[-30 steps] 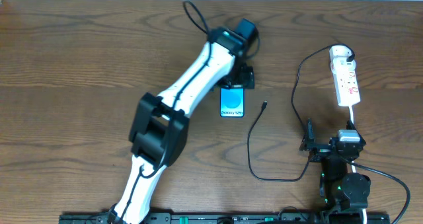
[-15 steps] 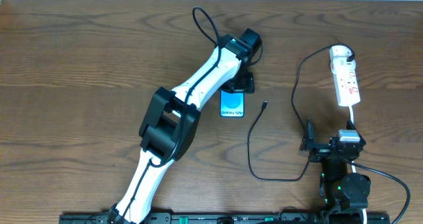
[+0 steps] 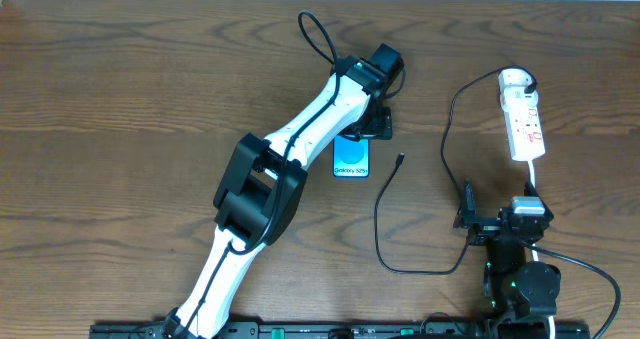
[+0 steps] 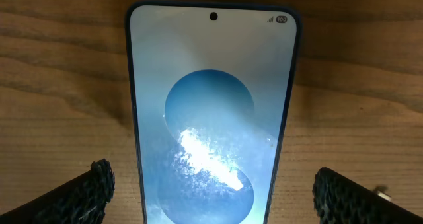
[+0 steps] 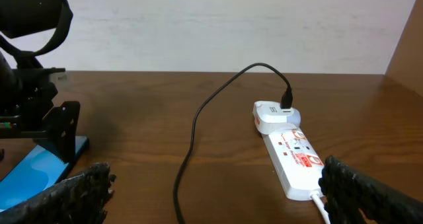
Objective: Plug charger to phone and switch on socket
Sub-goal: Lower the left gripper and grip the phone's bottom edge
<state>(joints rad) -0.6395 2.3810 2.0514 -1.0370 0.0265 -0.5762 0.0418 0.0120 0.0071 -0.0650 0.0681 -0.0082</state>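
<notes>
Brown wood worktop [image 3: 120, 99] carries everything. From overhead the phone [image 3: 351, 159] is a small blue rectangle. Its long axis runs away from the robot's base, and the left arm covers its far end. The left wrist view shows what is hidden there. The left pincer [image 4: 218, 196] is released, with its two dark fingers [image 4: 92, 192] standing wide on either side of the phone, apart from its edges. The screen's camera hole lies at the end farther from the fingers.

The charger [image 3: 377, 219] has its metal-tipped plug just to the right of the phone, pointing away from the base. Its black cable loops back toward the base, then climbs to the socket [image 3: 524, 119], well to the right of the phone and nearly parallel to it.

The right pincer [image 5: 221, 194] is also released and holds nothing. Its view shows the cable entering the round head of the socket, though the switch positions seem too small to read.
</notes>
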